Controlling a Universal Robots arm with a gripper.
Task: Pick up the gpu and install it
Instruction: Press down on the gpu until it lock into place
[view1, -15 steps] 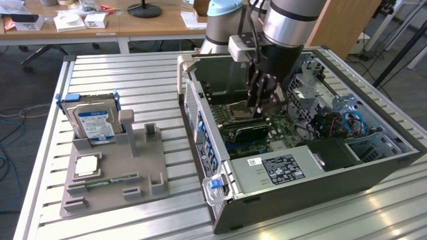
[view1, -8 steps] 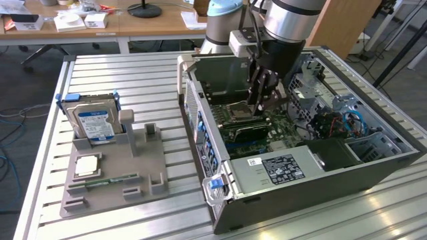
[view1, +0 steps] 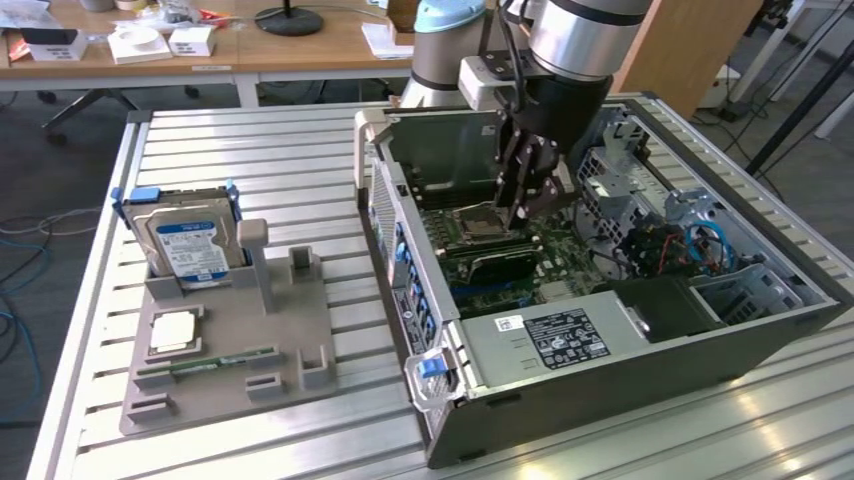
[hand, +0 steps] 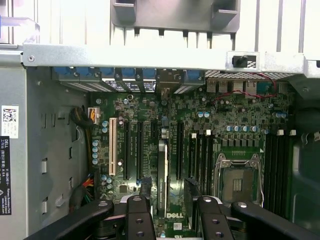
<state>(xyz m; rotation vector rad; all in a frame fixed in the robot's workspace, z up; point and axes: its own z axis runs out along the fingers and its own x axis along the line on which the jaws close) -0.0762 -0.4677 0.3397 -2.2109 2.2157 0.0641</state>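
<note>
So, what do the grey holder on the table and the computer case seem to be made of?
Grey holder: probably plastic; matte, uniform grey, blocky moulded-looking posts. Computer case: likely sheet metal; thin folded grey walls, a bare silvery rim with a screw in the wrist view.

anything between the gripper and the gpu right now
Nothing visible. The gpu stands on edge in a motherboard slot inside the case. The open gripper is directly over it, one finger on each side, with only open space between fingers and card.
</note>
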